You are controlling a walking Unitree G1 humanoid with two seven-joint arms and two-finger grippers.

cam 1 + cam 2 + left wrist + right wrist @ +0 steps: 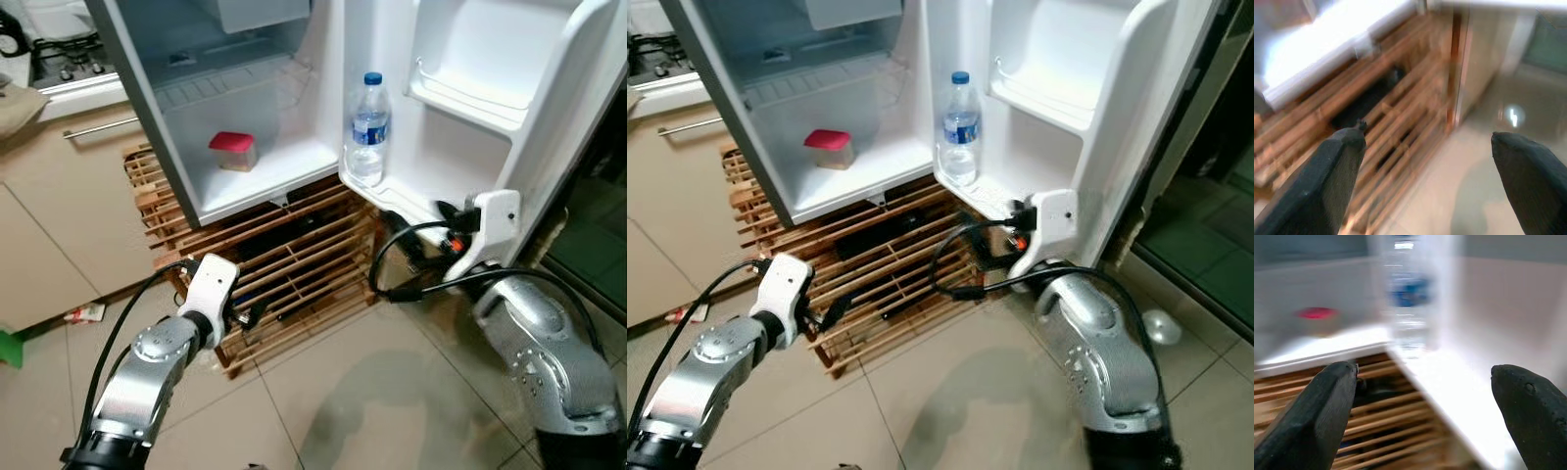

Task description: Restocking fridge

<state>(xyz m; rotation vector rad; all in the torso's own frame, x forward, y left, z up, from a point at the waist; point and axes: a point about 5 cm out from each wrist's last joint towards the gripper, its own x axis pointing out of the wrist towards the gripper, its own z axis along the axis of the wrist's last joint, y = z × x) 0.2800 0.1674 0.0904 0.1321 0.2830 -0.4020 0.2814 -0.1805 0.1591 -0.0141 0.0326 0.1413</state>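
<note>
A home kitchen: open fridge (294, 147), gas hob (69, 59), beige cabinets (59, 196), tiled floor (372, 392).

Your two head views look forward and down from above at the open fridge (245, 147), its door shelf with the water bottle (368, 127), and the wooden slat rack (284, 264) below; both share this scene, the right eye offset sideways. Your left wrist view looks along its claw (1425, 161) close over the rack and the tiled floor (1474, 196). Your right wrist view looks along its claw (1422, 401) at the bottle (1413, 298), near and blurred.
</note>
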